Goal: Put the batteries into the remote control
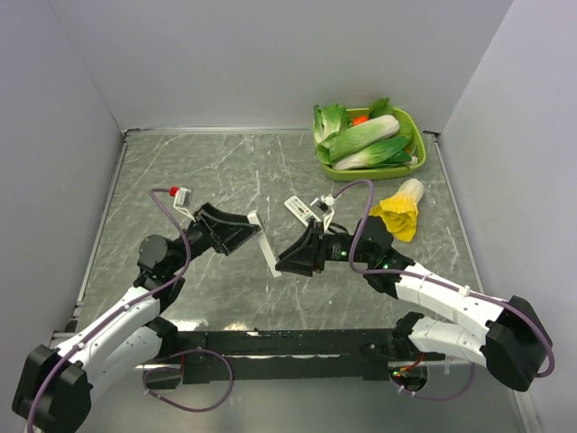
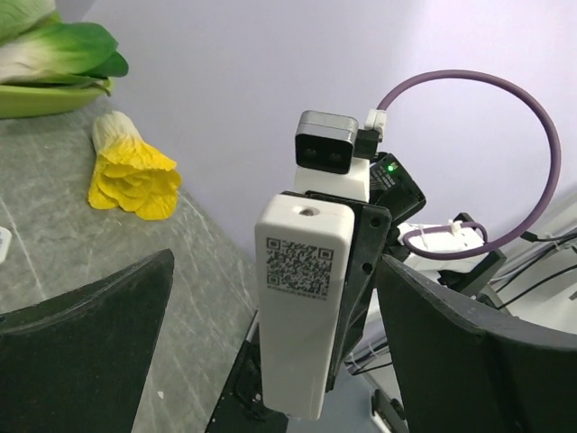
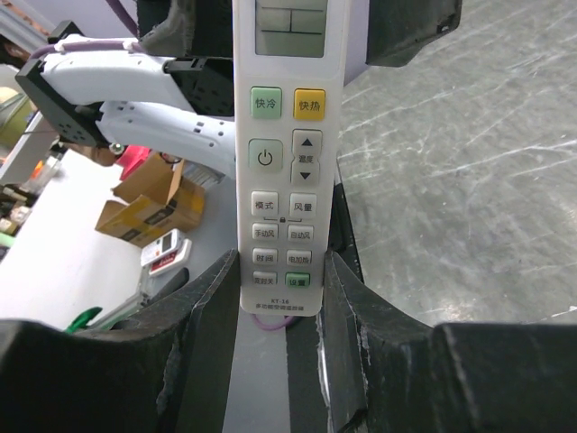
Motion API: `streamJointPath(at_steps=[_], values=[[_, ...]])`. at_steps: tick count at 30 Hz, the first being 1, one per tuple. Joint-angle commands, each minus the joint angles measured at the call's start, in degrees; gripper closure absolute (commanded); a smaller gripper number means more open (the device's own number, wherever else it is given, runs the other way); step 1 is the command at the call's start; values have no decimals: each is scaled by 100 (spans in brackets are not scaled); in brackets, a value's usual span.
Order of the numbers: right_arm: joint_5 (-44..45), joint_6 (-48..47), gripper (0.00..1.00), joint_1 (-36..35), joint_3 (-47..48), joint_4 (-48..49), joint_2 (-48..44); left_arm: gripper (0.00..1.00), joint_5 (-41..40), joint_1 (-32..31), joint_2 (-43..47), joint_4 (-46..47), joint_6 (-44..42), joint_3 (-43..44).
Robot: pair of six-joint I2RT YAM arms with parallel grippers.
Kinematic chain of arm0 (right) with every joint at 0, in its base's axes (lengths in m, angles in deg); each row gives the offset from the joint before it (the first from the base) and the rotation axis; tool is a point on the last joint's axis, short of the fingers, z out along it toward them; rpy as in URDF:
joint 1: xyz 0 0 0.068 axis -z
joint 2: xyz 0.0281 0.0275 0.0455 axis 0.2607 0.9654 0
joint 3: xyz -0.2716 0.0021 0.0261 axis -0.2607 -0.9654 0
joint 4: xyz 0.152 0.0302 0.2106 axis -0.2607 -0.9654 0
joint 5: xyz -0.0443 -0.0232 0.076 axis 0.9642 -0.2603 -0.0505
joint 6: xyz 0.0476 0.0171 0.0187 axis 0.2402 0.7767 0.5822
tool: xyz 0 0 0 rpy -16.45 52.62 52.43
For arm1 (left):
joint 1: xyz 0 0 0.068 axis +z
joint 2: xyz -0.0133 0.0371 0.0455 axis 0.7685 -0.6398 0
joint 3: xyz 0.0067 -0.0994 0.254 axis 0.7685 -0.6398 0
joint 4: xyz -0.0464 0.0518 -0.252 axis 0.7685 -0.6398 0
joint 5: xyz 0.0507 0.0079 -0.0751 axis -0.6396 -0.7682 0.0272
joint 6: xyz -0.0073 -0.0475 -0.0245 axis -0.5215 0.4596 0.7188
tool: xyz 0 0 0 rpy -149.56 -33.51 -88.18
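The remote control (image 1: 266, 245) is a slim white one, held in the air over the table's middle. My right gripper (image 1: 281, 262) is shut on its lower end. In the right wrist view (image 3: 280, 180) its face shows mostly pale buttons, a few of them green or yellow, and the right gripper (image 3: 279, 272) presses both its edges. My left gripper (image 1: 246, 230) is open. In the left wrist view its fingers (image 2: 90, 343) stand wide on either side of the remote's back (image 2: 302, 307), which bears a QR label, without touching it. The batteries are out of view.
A green tray (image 1: 416, 164) of leafy vegetables sits at the table's far right. A yellow-tipped vegetable (image 1: 401, 209) lies just in front of it and also shows in the left wrist view (image 2: 135, 171). Grey walls enclose the marbled table (image 1: 225, 171).
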Motion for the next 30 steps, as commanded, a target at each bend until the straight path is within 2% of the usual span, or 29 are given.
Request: streamJointPath(at_steps=[1, 5, 11, 12, 17, 18, 20, 21, 22, 23, 24, 26, 28, 30], values=[[-116, 77, 98, -118, 154, 553, 122, 1, -66, -136, -34, 556, 236, -30], [-116, 155, 98, -171, 136, 703, 245, 10, -119, -259, -78, 635, 298, -74], [-160, 235, 98, -198, 128, 914, 360, 31, -31, -390, -263, 793, 377, -118], [-152, 243, 98, -206, 128, 914, 360, 39, -40, -400, -298, 819, 386, -118], [-55, 165, 96, -207, 93, 835, 343, 66, -224, -461, -263, 574, 299, -22], [32, 147, 92, -207, 75, 756, 325, 77, -286, -461, -193, 339, 255, 5], [103, 24, 85, -207, 49, 642, 228, 87, -514, -487, -44, -13, 114, 93], [173, -20, 72, -207, 49, 511, 184, 94, -628, -496, 26, -494, 1, 171], [235, -142, 63, -207, 57, 423, 132, 96, -786, -514, 97, -812, -62, 224], [305, -221, 48, -215, 66, 309, 9, 98, -1109, -531, 237, -1111, -106, 286], [541, -318, 41, -215, 84, -15, -61, 98, -1330, -531, 299, -1836, -141, 408], [814, -652, 26, -268, 119, -350, -281, 98, -1847, -558, 448, -2456, -176, 567], [1262, -967, 20, -320, 198, -790, -465, 98, -2227, -628, 510, -3385, -141, 786], [1613, -1170, 14, -487, 294, -992, -528, 98, -2746, -681, 580, -3880, -106, 953]])
